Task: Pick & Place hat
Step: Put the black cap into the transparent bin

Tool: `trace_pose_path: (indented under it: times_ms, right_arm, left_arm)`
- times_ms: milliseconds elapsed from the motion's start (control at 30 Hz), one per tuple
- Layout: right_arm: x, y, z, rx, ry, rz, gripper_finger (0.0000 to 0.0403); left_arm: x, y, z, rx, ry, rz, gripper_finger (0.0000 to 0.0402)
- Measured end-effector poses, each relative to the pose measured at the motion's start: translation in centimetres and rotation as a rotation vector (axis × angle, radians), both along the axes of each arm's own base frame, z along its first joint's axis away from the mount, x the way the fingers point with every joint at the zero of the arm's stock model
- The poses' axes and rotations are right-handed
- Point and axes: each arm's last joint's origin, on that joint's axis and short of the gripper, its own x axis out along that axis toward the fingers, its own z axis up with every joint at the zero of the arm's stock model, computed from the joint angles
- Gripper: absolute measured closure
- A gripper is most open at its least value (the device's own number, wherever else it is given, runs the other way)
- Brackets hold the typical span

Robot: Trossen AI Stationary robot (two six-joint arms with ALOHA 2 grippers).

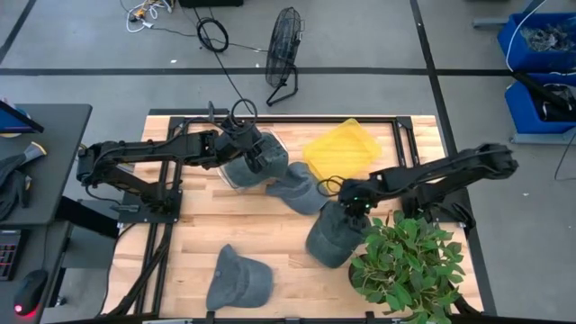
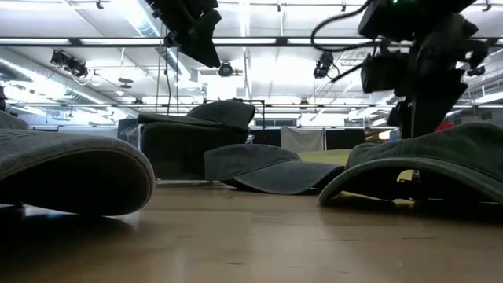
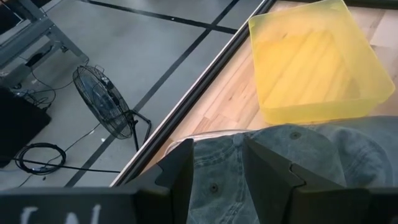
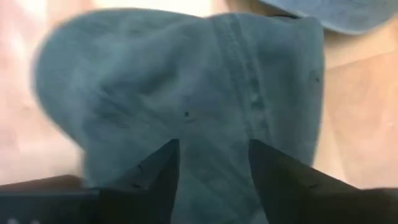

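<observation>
Four grey hats lie on the wooden desk [image 1: 270, 236]. The hat under the right arm [image 1: 335, 236] rests on the desk's right half, just beside the potted plant [image 1: 407, 263], with the right gripper [image 1: 354, 203] directly above its crown. In the right wrist view the two dark fingers [image 4: 155, 174] stand apart, and the crown of this hat [image 4: 186, 93] fills the gap between the jaws and spreads well past both of them; whether the fingertips touch the cloth cannot be told. In the low view the same hat [image 2: 428, 161] sits brim-down on the desk at the right, the gripper rising above it.

A second hat [image 1: 300, 191] lies near the desk's centre, between the first hat and the clear bin [image 1: 236, 176], and just beside the yellow tray [image 1: 344, 148]. A third hat [image 1: 256, 162] sits in the clear bin at the desk's back left. The left gripper [image 1: 245, 137] hovers over this bin; in the left wrist view its fingers [image 3: 180, 177] are spread, and the hat [image 3: 298, 162] lies beyond and beneath the jaws, with nothing held between them. A fourth hat [image 1: 237, 279] lies alone near the front edge on the left, well apart from both grippers.

A floor fan [image 1: 284, 49] stands beyond the desk.
</observation>
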Motion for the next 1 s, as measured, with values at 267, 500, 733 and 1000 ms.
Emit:
trace_pose_path:
  times_ms: [267, 500, 733, 1000]
  right_arm:
    - [1.0, 0.0, -3.0, -0.07, 0.12, 0.075, 0.0164]
    - [1.7, 0.2, -4.1, -0.013, 0.125, 0.136, 0.0296]
    - [2.3, 0.3, -3.0, -0.034, 0.093, 0.178, 0.0382]
    - [5.4, 0.4, 2.7, -0.15, -0.009, 0.28, 0.0393]
  left_arm:
    - [-0.1, 0.0, -0.1, -0.003, 0.02, 0.0, 0.0262]
    - [-0.1, 0.0, -0.2, -0.004, 0.026, -0.001, 0.0262]
    - [-0.2, -0.1, -0.2, -0.004, 0.032, -0.005, 0.0262]
    - [0.1, -0.5, -0.4, -0.141, -0.005, -0.139, 0.0262]
